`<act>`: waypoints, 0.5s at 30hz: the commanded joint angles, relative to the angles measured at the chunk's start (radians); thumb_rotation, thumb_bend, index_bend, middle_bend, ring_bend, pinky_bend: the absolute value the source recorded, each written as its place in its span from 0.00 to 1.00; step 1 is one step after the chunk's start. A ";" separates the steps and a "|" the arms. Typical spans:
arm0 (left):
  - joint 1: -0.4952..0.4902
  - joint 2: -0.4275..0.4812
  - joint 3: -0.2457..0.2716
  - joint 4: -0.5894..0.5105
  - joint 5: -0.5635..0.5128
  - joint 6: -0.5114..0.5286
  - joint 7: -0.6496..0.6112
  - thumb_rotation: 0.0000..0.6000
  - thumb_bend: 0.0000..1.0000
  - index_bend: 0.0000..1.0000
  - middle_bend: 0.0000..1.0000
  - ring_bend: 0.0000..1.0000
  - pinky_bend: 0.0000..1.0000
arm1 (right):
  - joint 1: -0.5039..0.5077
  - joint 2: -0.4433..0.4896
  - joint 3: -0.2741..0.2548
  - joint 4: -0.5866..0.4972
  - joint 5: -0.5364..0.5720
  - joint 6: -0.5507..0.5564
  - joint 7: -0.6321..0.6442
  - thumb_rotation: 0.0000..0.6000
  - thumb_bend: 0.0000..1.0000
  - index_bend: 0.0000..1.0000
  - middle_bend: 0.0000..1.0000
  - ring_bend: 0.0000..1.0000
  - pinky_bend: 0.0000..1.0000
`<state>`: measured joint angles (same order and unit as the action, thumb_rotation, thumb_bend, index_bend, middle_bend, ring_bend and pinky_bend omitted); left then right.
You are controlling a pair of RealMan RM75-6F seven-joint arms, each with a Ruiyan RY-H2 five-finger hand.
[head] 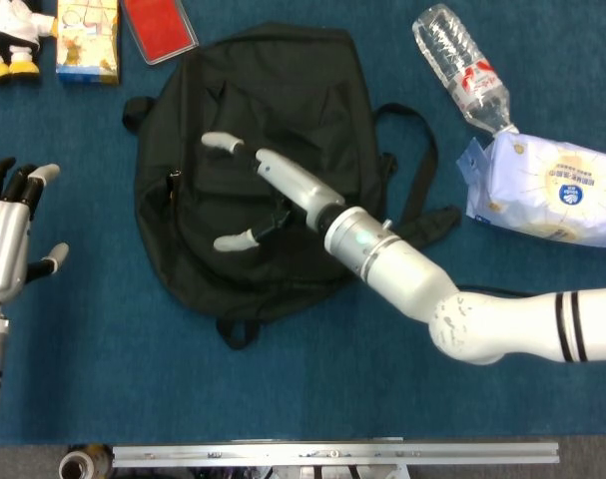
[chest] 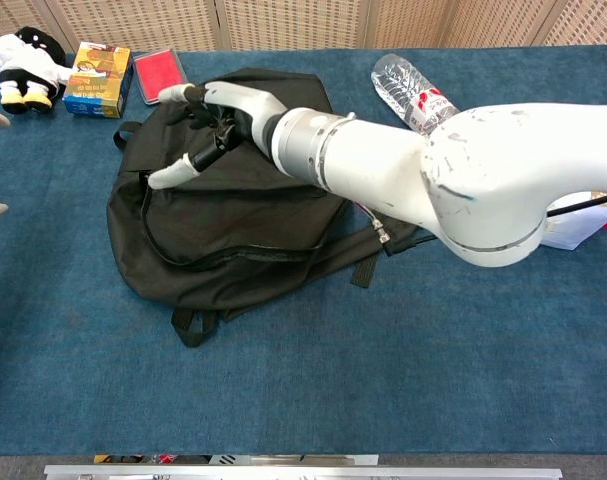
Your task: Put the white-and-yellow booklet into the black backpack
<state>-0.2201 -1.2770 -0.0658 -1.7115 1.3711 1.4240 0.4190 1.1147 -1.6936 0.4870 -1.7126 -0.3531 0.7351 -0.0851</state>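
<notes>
head view right hand: fingers spread, holding nothing, over black backpack
head view left hand: fingers apart, holding nothing, well clear of the bag
chest view right hand: above backpack flap
booklet: can't tell, not visible

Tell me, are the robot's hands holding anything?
No, nothing is held. The right hand is spread open over the floppy black fabric backpack, gripping no part of it. The left hand is open too, over the blue table.

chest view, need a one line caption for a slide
Right hand, fingers spread, over the closed flap of the black backpack; no booklet visible.
</notes>
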 commanded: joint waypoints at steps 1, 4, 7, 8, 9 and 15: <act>-0.002 0.003 -0.006 0.000 0.002 0.000 -0.004 1.00 0.14 0.22 0.27 0.15 0.37 | -0.031 0.032 -0.020 -0.026 -0.101 0.100 -0.023 1.00 0.00 0.01 0.17 0.03 0.04; -0.004 0.005 -0.014 0.003 -0.006 -0.001 -0.009 1.00 0.14 0.23 0.27 0.15 0.37 | -0.074 0.048 -0.067 -0.052 -0.233 0.242 -0.065 1.00 0.06 0.13 0.30 0.13 0.12; -0.007 0.012 -0.021 0.000 -0.019 -0.009 -0.013 1.00 0.14 0.24 0.27 0.15 0.37 | -0.126 0.085 -0.125 -0.072 -0.353 0.363 -0.120 1.00 0.22 0.26 0.39 0.22 0.27; -0.007 0.014 -0.022 0.000 -0.020 -0.010 -0.015 1.00 0.14 0.24 0.27 0.15 0.37 | -0.143 0.097 -0.146 -0.073 -0.395 0.404 -0.142 1.00 0.27 0.28 0.41 0.25 0.31; -0.007 0.016 -0.023 0.001 -0.021 -0.012 -0.020 1.00 0.14 0.25 0.27 0.15 0.37 | -0.166 0.113 -0.174 -0.071 -0.449 0.457 -0.171 1.00 0.30 0.32 0.44 0.29 0.37; -0.007 0.033 -0.018 0.009 -0.019 -0.024 -0.041 1.00 0.14 0.25 0.27 0.15 0.37 | -0.288 0.255 -0.275 -0.128 -0.569 0.592 -0.261 1.00 0.38 0.49 0.58 0.45 0.58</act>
<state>-0.2274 -1.2449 -0.0849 -1.7033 1.3511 1.4011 0.3795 0.8908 -1.5135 0.2682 -1.8019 -0.8758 1.2757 -0.2922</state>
